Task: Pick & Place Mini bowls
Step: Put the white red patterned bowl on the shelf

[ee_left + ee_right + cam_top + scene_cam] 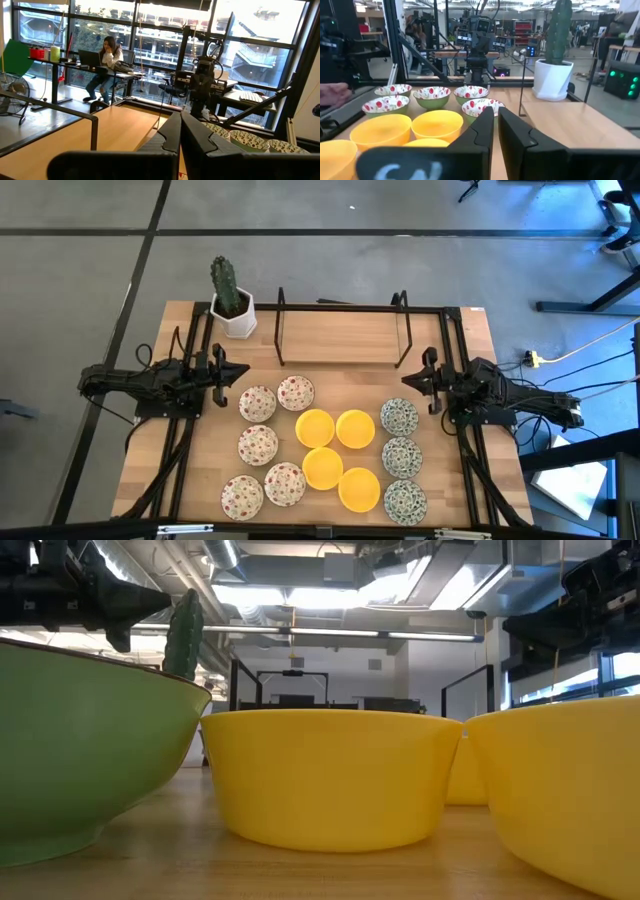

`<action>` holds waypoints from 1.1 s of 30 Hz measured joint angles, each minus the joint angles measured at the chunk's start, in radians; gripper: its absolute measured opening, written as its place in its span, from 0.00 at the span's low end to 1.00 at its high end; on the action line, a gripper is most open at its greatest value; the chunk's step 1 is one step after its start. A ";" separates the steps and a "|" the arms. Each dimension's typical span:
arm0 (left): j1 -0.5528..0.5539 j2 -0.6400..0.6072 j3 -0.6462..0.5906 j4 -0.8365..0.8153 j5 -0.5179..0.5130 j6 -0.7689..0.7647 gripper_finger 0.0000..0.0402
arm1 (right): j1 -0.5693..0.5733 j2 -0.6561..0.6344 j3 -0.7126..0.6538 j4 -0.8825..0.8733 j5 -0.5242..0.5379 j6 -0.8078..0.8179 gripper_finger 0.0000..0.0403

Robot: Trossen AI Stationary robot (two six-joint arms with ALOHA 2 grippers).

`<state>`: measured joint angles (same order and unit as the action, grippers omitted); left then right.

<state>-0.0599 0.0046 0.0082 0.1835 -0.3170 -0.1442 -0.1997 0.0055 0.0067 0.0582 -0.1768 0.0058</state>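
Note:
Several red-speckled white mini bowls point(257, 444) stand on the table's left half, several yellow ones point(322, 467) in the middle, and three blue-green patterned ones point(401, 456) on the right, each resting on its base. My left gripper point(240, 373) hovers shut and empty at the left, beyond the red-speckled bowls, and shows in its wrist view point(180, 116). My right gripper point(405, 380) hovers shut and empty at the right, beyond the patterned bowls, and shows in its wrist view point(496, 111). The two grippers point level toward each other.
A white pot with a cactus point(232, 310) stands at the far left corner. A black wire rack point(343, 330) stands on the table's far half. Bare wood lies between the rack's uprights. A person point(105, 57) sits at a desk in the room behind.

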 joint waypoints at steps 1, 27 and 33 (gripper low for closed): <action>0.000 0.000 0.000 0.000 0.000 0.000 0.01 | 0.000 0.000 0.000 -0.001 0.000 0.010 0.07; 0.000 0.000 0.000 0.034 0.103 -0.084 0.01 | 0.000 0.000 0.000 -0.003 0.001 0.044 0.07; 0.001 0.000 0.000 0.069 0.061 -0.095 0.01 | 0.000 0.000 0.000 0.006 0.001 0.063 0.07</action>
<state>-0.0587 0.0048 0.0082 0.2528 -0.2562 -0.2394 -0.2001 0.0055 0.0067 0.0640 -0.1760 0.0688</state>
